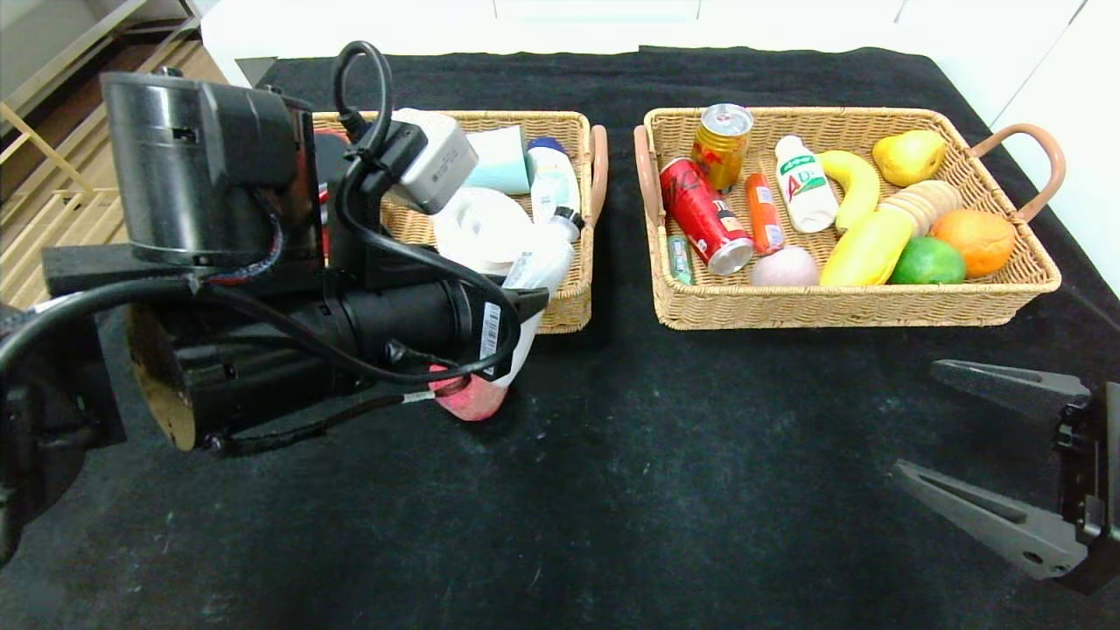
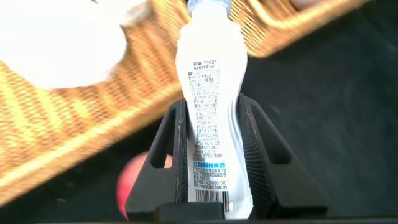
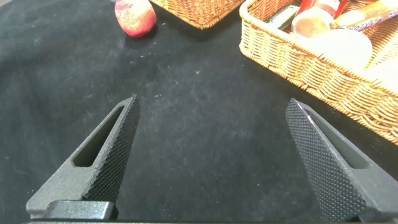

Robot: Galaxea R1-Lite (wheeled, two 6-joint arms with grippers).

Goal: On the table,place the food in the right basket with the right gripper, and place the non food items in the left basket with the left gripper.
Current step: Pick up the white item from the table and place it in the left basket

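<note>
Left claw (image 2: 214, 146) is clamped on the white bottle (image 2: 210, 106), fingers pressing its sides, holding it tilted over the near rim of the left basket (image 1: 573, 302), its tip reaching to the right of the white coiled disc (image 1: 481, 229) inside. Just below the arm, a pink-red peach (image 1: 471, 398) lies on the black table (image 1: 612, 490) in front of that basket. Right claw (image 3: 208, 155) hovers low over bare cloth at the near right, fingers spread wide and empty. Beyond it, the right basket (image 1: 840, 306) holds fruit, cans and other food.
</note>
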